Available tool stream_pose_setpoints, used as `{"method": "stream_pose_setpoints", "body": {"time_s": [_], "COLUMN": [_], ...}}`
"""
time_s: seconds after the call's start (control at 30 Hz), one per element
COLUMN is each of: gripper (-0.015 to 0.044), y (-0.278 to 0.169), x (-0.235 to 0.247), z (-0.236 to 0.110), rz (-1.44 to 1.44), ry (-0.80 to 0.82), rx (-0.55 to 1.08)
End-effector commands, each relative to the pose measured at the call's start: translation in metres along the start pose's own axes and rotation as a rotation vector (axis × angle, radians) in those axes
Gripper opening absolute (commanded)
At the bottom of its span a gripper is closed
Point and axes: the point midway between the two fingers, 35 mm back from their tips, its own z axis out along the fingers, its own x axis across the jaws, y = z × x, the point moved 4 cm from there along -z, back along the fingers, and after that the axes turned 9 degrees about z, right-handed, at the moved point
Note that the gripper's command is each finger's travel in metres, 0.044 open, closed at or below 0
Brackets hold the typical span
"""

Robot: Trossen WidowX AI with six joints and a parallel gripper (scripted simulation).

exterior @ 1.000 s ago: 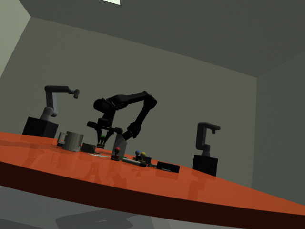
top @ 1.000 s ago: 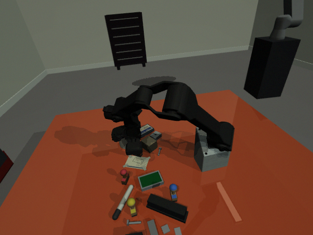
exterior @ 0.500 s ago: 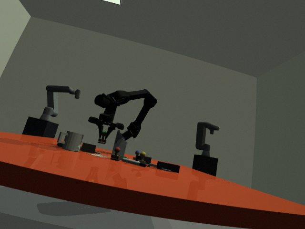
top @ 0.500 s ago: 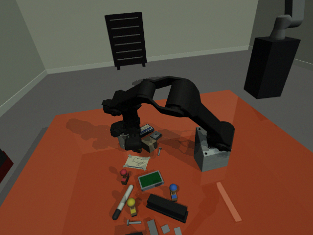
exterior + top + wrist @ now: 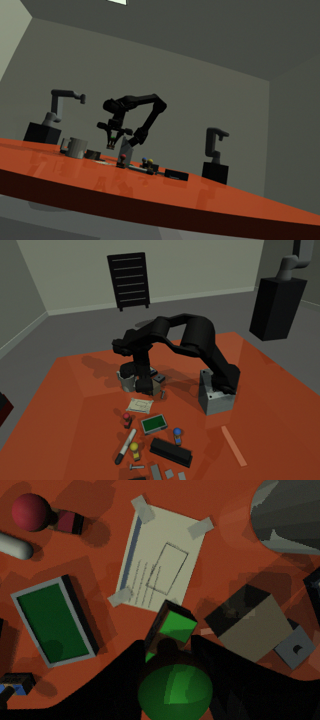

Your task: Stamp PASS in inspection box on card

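Wrist view: pincer (image 5: 175, 663) clamped on the green-knobbed PASS stamp (image 5: 175, 694), its green face (image 5: 179, 627) hanging clear above the bench. Card (image 5: 160, 563) lies at 12 o'clock from the stamp, box unprinted. Green ink pad (image 5: 50, 622) at 9 o'clock.

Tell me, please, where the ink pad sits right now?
In the top view the green ink pad lies on the bench just in front of the card, between the red-knobbed stamp and the blue-knobbed stamp.
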Motion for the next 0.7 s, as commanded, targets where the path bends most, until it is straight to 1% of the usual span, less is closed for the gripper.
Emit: {"method": "stream_pose_setpoints", "body": {"time_s": [0.0,0.53,0.67], "gripper": [0.0000,0.0000,0.0000], "y": [-0.015,-0.077,-0.080], "x": [0.003,0.013,0.013], "z": [-0.002,0.001,0.002], "rz": [-0.005,-0.005,-0.005], "ry": [-0.004,-0.003,-0.003], "rx": [-0.003,0.000,0.000]}}
